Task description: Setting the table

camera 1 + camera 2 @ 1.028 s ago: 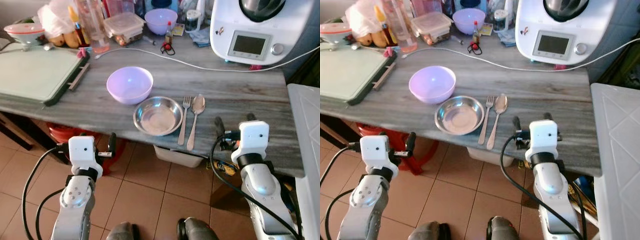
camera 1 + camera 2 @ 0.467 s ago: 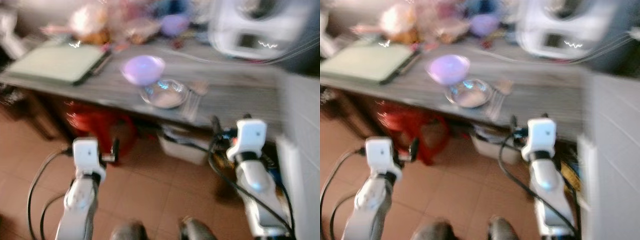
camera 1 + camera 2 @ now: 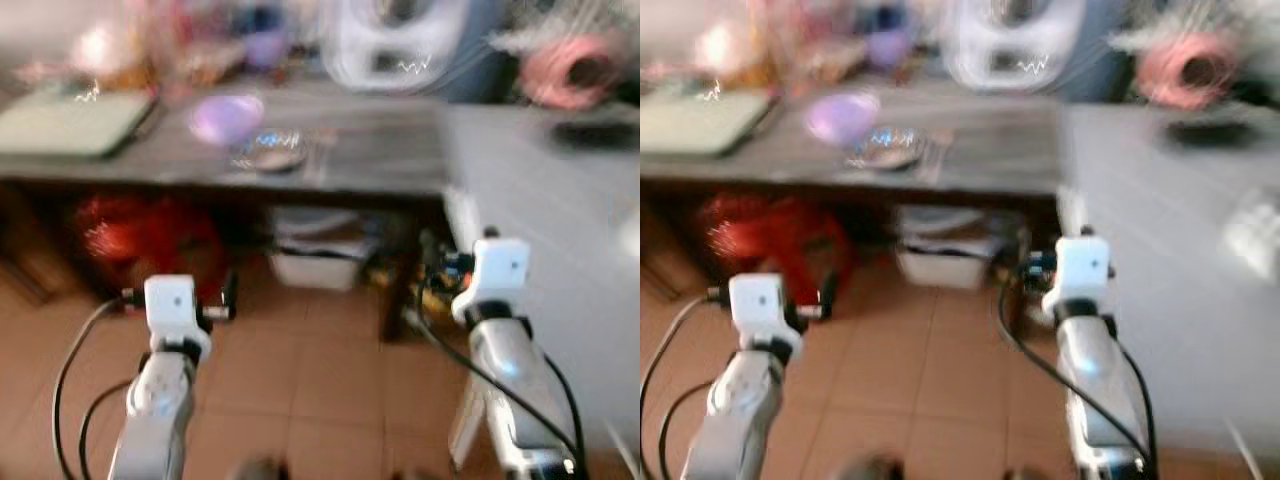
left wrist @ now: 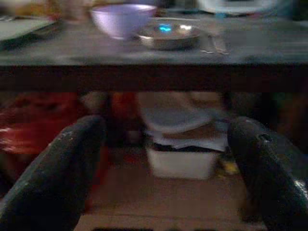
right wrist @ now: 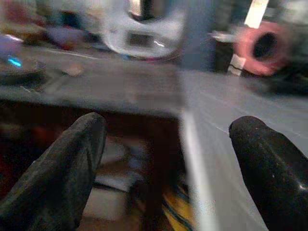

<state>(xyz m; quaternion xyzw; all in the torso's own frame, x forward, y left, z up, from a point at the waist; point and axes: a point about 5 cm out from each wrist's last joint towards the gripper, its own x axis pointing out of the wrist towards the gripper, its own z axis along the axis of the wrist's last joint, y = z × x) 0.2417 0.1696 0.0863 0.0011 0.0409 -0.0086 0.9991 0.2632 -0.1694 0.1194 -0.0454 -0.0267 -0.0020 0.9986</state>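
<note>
The picture is blurred. On the grey table a purple bowl stands beside a steel bowl, with a fork and spoon to its right. Both arms hang low in front of the table, well short of it. My left gripper is open with nothing between its fingers; past them are the purple bowl and steel bowl. My right gripper is open too, held at the table's right end.
A white kitchen machine stands at the back of the table, a green board at its left. Underneath are a red stool and a white box. A white surface adjoins on the right, with a pink coil.
The whole picture has shifted and blurred: the camera has backed off and turned right, so the table sits farther away. The tableware keeps its places and both grippers stay open.
</note>
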